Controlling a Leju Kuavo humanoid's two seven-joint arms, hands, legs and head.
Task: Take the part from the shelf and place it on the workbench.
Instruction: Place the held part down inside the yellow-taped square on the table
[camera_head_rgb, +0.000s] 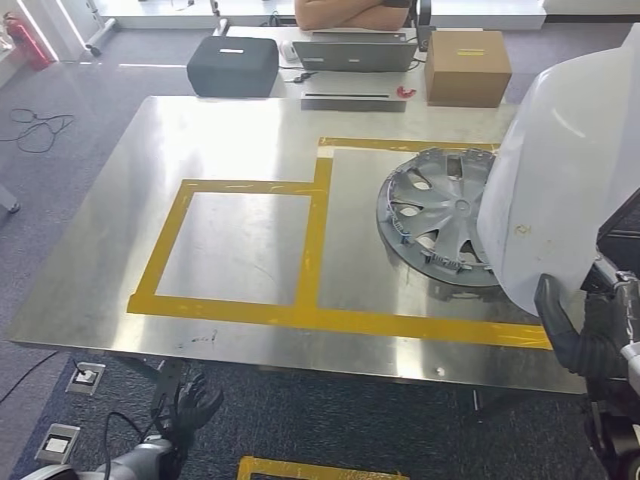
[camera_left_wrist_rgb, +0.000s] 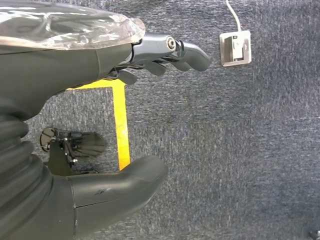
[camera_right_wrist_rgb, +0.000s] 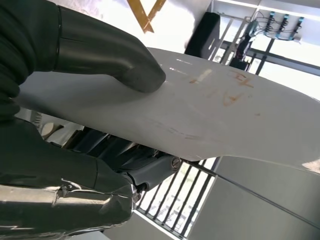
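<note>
Right hand (camera_head_rgb: 577, 335) grips white panel (camera_head_rgb: 562, 165) standing upright above workbench (camera_head_rgb: 249, 130); left hand (camera_head_rgb: 185, 410) hangs open.

A hubcap (camera_head_rgb: 438, 212), laptop (camera_head_rgb: 353, 53), cardboard box (camera_head_rgb: 467, 67) and dark case (camera_head_rgb: 232, 66).

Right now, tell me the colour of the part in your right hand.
White, with faint orange marks; the part shows best in the right wrist view.
</note>
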